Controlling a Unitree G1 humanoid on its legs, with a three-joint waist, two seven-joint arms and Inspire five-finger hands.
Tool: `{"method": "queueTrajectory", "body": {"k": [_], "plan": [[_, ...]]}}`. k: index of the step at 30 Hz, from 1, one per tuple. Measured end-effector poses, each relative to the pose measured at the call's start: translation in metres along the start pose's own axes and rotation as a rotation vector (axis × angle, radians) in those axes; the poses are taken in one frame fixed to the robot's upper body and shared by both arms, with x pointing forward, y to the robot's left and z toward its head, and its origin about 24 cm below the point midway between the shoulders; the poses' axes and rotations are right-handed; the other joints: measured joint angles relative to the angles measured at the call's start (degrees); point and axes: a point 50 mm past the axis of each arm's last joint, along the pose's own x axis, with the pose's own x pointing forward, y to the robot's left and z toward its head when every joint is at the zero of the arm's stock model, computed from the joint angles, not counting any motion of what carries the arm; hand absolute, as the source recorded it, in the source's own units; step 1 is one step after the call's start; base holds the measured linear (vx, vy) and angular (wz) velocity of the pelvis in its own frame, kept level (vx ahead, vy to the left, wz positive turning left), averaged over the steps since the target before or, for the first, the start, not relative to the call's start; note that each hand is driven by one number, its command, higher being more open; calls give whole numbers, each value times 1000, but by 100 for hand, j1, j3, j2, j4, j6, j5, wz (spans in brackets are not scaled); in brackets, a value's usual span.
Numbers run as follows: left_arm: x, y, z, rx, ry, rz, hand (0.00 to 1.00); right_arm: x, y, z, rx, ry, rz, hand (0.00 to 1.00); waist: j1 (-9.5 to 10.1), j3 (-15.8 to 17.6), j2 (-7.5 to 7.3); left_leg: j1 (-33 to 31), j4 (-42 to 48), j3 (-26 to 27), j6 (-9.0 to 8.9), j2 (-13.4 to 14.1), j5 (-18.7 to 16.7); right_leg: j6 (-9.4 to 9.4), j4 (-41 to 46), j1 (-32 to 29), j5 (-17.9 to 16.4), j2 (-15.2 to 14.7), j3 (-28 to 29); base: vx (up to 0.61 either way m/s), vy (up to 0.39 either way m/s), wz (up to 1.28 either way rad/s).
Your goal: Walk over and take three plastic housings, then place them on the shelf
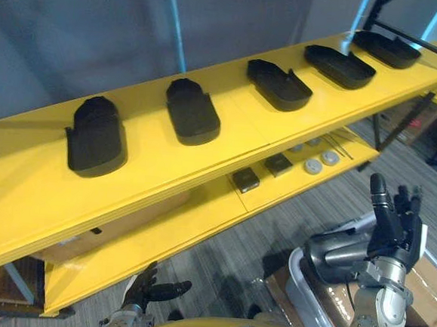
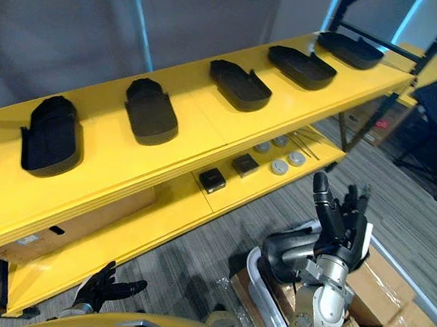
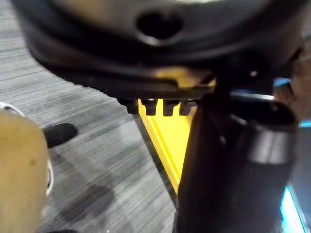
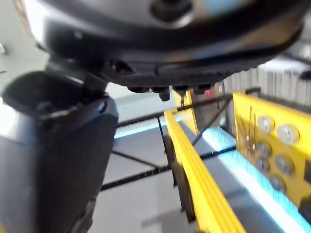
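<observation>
The head's stereo pair looks down on the yellow shelf [image 1: 229, 123] from a little way off, and both eyes share its two boards. One wrist camera sits hard against the left robot hand [image 3: 146, 53], facing the floor [image 3: 87, 136] and the shelf's edge. The other sits against the right robot hand [image 4: 160, 43], sighting along that edge.

Wall: grey-blue panels [image 1: 69, 38] stand behind the shelving.
Light: thin cyan strips [image 1: 176, 31] slant up the wall.
Floor: grey streaked carpet [image 2: 197, 238].
Furniture: a long yellow shelf [image 1: 237, 123] with an upper and a lower board.
Storage: a cardboard box [image 1: 99, 237] sits on the lower board.
</observation>
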Motion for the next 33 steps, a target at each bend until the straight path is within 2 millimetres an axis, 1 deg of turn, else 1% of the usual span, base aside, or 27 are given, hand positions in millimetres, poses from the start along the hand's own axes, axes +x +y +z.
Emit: {"method": "queueTrajectory", "body": {"k": [3, 5, 7, 8, 9, 10, 12, 13, 15, 17, 18, 19, 20, 21, 22, 23, 24, 25, 26, 27, 28, 30, 31, 33], "plan": [[1, -4, 2, 16, -5, -20, 100, -9, -8, -6, -14, 29, -84, 100, -61, 22, -23, 148, 0, 284, -23, 43, -73, -4, -4, 3, 24, 23, 257, 18, 27, -49], [1, -8, 1, 77, -3, -46, 100, -18, -18, -10, -56, 54, -139, 100, -182, 59, -52, 237, -1, 494, -42, 61, -131, 0, -17, -25, 49, 60, 470, 23, 19, -45], [1, -11, 2, 95, -1, -65, 100, -26, -25, -13, -71, 77, -179, 100, -237, 55, -24, 253, -1, 701, -61, 66, -170, -4, -39, -113, 101, 91, 639, 26, 20, -50], [2, -15, 4, 113, -1, -81, 100, -32, -31, -15, -83, 96, -205, 100, -321, 65, -19, 270, -1, 784, -62, 66, -186, 4, -119, -111, 152, 104, 747, 28, 16, -47], [3, -16, 5, 119, 0, -88, 100, -35, -34, -16, -89, 105, -216, 100, -364, 77, -8, 290, -1, 832, -65, 66, -194, 9, -132, -112, 172, 109, 779, 20, 13, -39], [5, -20, 9, 137, -4, -103, 100, -40, -39, -18, -101, 121, -232, 100, -408, 124, -17, 339, -1, 926, -74, 65, -220, 11, -133, -105, 189, 120, 856, 9, 12, -39], [6, -25, 17, 144, -30, -114, 100, -45, -43, -19, -113, 133, -237, 100, -527, 116, 21, 368, -1, 1051, -83, 58, -248, 17, -172, -127, 231, 131, 967, 5, 11, -36], [6, -28, 22, 142, -56, -115, 100, -47, -45, -18, -116, 129, -241, 100, -537, 136, -5, 394, -1, 1139, -87, 57, -265, 24, -225, -129, 274, 142, 1053, 2, 7, -41], [5, -33, 43, 82, -144, -112, 100, -49, -46, -18, -117, 114, -235, 100, -537, 151, -18, 448, -1, 1284, -97, 57, -294, 40, -321, -110, 345, 163, 1183, -18, -2, -37], [3, -35, 58, 33, -211, -109, 100, -48, -45, -17, -112, 102, -224, 100, -524, 167, -37, 470, 1, 1281, -101, 54, -298, 41, -323, -113, 351, 169, 1213, -17, -13, -12], [0, -37, 71, -16, -277, -102, 100, -47, -42, -17, -104, 93, -203, 100, -496, 183, -55, 516, 26, 1256, -112, 51, -315, 41, -323, -96, 352, 188, 1246, -17, -16, -7], [-3, -37, 78, -34, -314, -97, 100, -47, -39, -18, -99, 92, -187, 100, -495, 190, -65, 531, 39, 1207, -120, 34, -328, 41, -325, -112, 352, 201, 1273, -26, -18, -11], [-7, -36, 92, -77, -379, -88, 100, -44, -31, -21, -84, 94, -158, 100, -450, 220, -115, 487, 242, 996, -145, 20, -468, 39, -340, -114, 349, 220, 1372, -36, -15, -37], [-15, -35, 103, -120, -450, -78, 100, -38, -20, -24, -68, 92, -111, 100, -333, 229, -126, 356, 582, 559, -125, 49, -758, 64, -372, -187, 386, 240, 1508, -25, -11, -52], [-19, -35, 109, -132, -487, -75, 100, -35, -15, -25, -61, 89, -86, 100, -274, 230, -88, 279, 768, 325, -122, 68, -906, 70, -401, -203, 431, 263, 1574, -4, 2, -63], [-24, -34, 121, -148, -548, -72, 100, -29, -5, -26, -47, 86, -51, 100, -164, 248, -73, 95, 1167, -87, -58, 83, -1152, 91, -427, -241, 492, 271, 1692, 2, 21, -44], [-27, -34, 126, -159, -575, -68, 100, -27, 1, -27, -41, 85, -31, 100, -96, 250, -59, 3, 1363, -358, -8, 99, -1256, 110, -425, -273, 518, 285, 1742, -2, 39, -61], [-32, -32, 136, -192, -625, -53, 100, -23, 11, -27, -28, 79, 11, 100, 48, 275, -24, -148, 1711, -930, 53, 107, -1487, 141, -455, -281, 585, 320, 1911, -19, 108, -67], [-36, -29, 140, -216, -649, -36, 100, -18, 24, -25, -10, 65, 57, 100, 144, 308, 16, -261, 1965, -1321, 76, 91, -1703, 179, -512, -292, 650, 345, 2035, -14, 98, -66], [-38, -27, 141, -224, -661, -29, 100, -18, 29, -26, -6, 63, 73, 100, 161, 327, 36, -288, 2047, -1442, 79, 84, -1793, 193, -528, -300, 677, 355, 2082, -48, 179, -50], [-42, -24, 142, -230, -675, -21, 100, -17, 39, -26, -6, 55, 105, 100, 207, 382, 8, -296, 2166, -1412, 90, 54, -1915, 231, -533, -300, 703, 335, 2175, -76, 153, -32], [-43, -24, 143, -229, -681, -27, 100, -19, 42, -28, -13, 63, 120, 100, 290, 421, -46, -322, 2254, -1394, 116, 20, -2001, 242, -534, -319, 709, 297, 2201, -99, 149, -15], [-43, -23, 144, -229, -685, -36, 100, -21, 45, -29, -41, 64, 128, 100, 324, 418, -80, -430, 2372, -1399, 126, 4, -2074, 242, -512, -384, 708, 278, 2205, -65, 102, -4], [-45, -24, 146, -250, -696, -61, 100, -21, 48, -28, -115, 35, 135, 100, 343, 422, -88, -619, 2597, -1390, 163, -6, -2137, 248, -419, -502, 706, 270, 2215, -25, 84, -4]]}}
